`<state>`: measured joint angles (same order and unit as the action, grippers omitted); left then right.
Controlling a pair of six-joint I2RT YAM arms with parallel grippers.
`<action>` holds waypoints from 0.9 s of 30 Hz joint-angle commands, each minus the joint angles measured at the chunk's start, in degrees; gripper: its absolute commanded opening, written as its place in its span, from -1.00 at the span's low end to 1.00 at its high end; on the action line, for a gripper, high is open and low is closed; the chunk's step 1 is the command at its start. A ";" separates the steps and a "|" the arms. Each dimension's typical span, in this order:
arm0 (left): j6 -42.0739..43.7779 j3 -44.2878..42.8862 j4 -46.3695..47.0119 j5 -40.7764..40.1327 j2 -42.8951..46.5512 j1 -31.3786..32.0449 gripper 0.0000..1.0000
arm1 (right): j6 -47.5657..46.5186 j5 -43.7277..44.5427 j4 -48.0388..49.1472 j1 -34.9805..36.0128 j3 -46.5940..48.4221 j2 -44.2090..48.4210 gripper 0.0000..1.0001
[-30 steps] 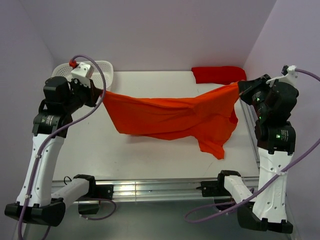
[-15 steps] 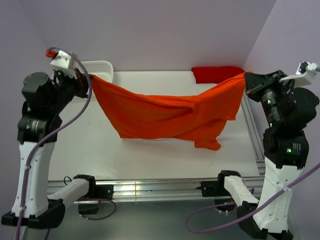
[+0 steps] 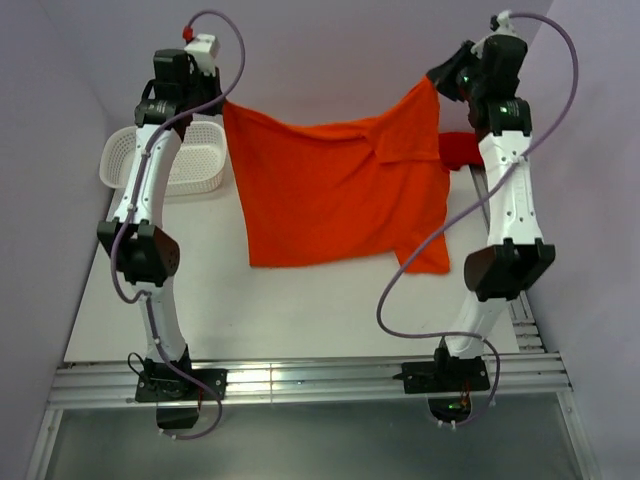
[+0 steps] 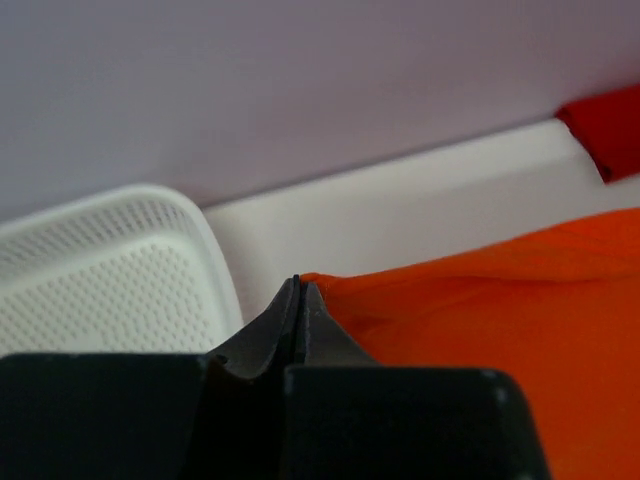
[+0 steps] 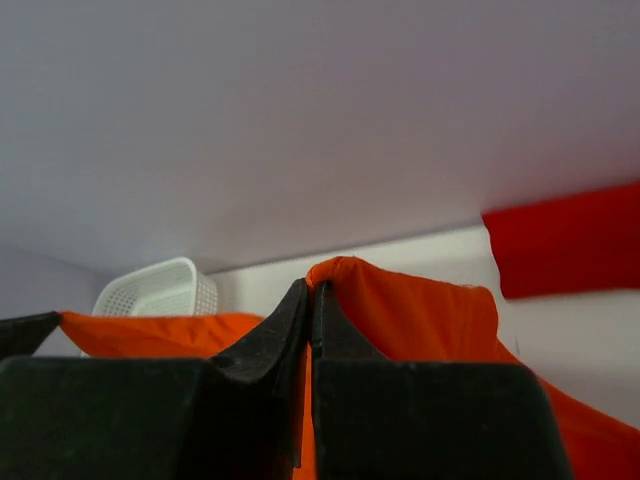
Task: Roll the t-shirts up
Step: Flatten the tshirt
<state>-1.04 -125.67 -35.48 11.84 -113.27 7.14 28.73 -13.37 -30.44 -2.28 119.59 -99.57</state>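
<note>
- The white tabletop (image 3: pixel 300 310) fills the space between pale purple walls, with a metal rail along its near edge where both arms are bolted.
- The orange t-shirt (image 3: pixel 320 195) hangs spread out like a sheet over the middle and far part of the tabletop. It is held up by its two top corners, and its top edge sags between them. A flap of fabric lies folded over near the upper right corner. The lower right corner hangs lower than the rest of the hem. Whether the hem touches the tabletop cannot be told.
- The left arm (image 3: pixel 150 190) reaches up and back, crossing in front of the basket in the top view.
- The right arm (image 3: pixel 510 200) stretches up on the other side, somewhat higher than the left.
- A white perforated basket (image 3: pixel 120 165) sits at the far left corner of the tabletop, just beside the t-shirt's left edge.
- A red cloth (image 3: pixel 462 150) lies at the far right by the wall, partly hidden behind the t-shirt and the right arm.
- The left gripper (image 4: pixel 299 290) has its fingers pressed together, pinching the t-shirt's upper left corner.
- The right gripper (image 5: pixel 308 290) is likewise clamped on the upper right corner, with orange fabric bunched on either side of its tips.
</note>
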 commanded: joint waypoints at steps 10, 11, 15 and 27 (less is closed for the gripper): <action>8.33 3.22 8.25 -2.61 9.91 -3.62 -0.99 | 1.32 3.87 11.78 2.02 4.28 4.98 -1.00; 8.86 5.06 7.11 -1.65 10.61 -3.88 -0.99 | 1.68 4.31 12.76 2.02 0.33 6.83 -1.00; 14.38 22.68 2.18 2.31 17.71 -4.24 -0.99 | 3.61 6.24 16.19 2.02 -24.41 18.32 -1.00; 25.11 73.32 2.88 0.56 37.05 -4.32 -0.99 | 12.31 5.89 18.49 2.02 -79.20 43.74 -1.00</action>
<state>19.51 -58.11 -33.58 12.36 -83.07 3.07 38.59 -8.08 -14.61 -0.03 44.82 -62.89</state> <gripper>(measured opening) 0.012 0.029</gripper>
